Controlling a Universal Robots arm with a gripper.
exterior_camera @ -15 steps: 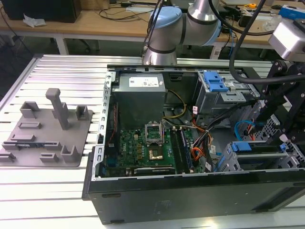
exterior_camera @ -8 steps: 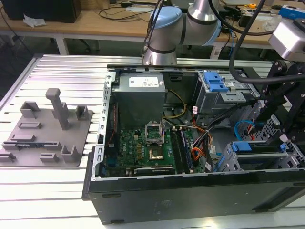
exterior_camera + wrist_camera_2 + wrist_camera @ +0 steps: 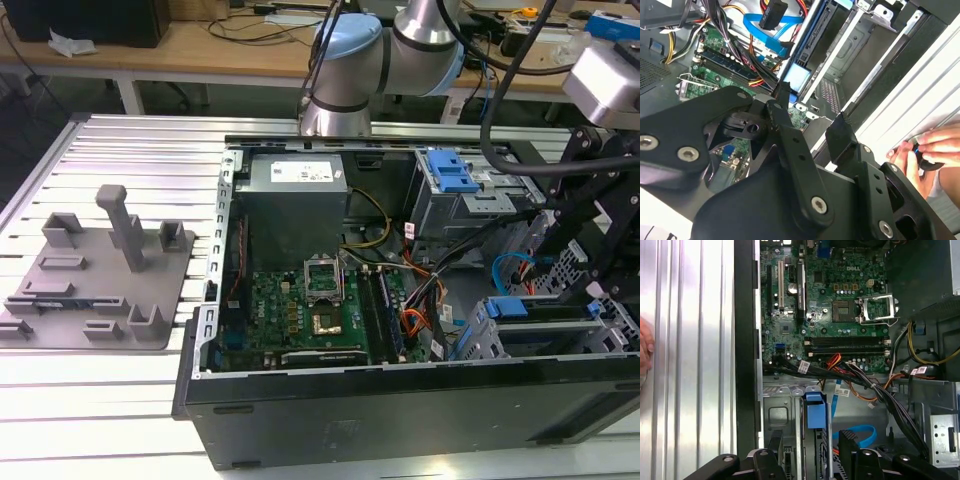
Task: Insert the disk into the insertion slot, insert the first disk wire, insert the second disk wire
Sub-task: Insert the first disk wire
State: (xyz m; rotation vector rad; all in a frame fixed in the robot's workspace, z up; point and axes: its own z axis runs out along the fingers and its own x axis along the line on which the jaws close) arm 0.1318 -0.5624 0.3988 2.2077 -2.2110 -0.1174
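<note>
Jaws: spread wide, nothing between them; gripper (image 3: pixel 811 440) hangs over the drive end of an open computer case (image 3: pixel 300 400).

Disk (image 3: pixel 815 412): known by its blue carrier tab, straight ahead of the gap between the jaws. I judge it already seated in the insertion slot (image 3: pixel 782 415), the grey cage bay under both fingers. I cannot make out its silver face.

Blue data cable (image 3: pixel 860 432): loops just beside one finger. In the second wrist view its black connector (image 3: pixel 774 11) looks unplugged to me.

Black wire bundle (image 3: pixel 880 395): runs close past the same finger.

Step in hand, my reading: first disk wire. Handling note: I would take the connector by its body, not the cable, keep it square to the port, and keep the finger clear of the bundle, a likely snag.

Motherboard (image 3: pixel 840 305): beyond the jaws, well clear.

Surface: ribbed aluminium table (image 3: pixel 100 400) carrying a grey fixture plate (image 3: pixel 95 270), far from the jaws.

Person's hand (image 3: pixel 927 150): on the table outside the case wall, holding something small and dark.

Room: wooden benches (image 3: pixel 200 50) behind.
</note>
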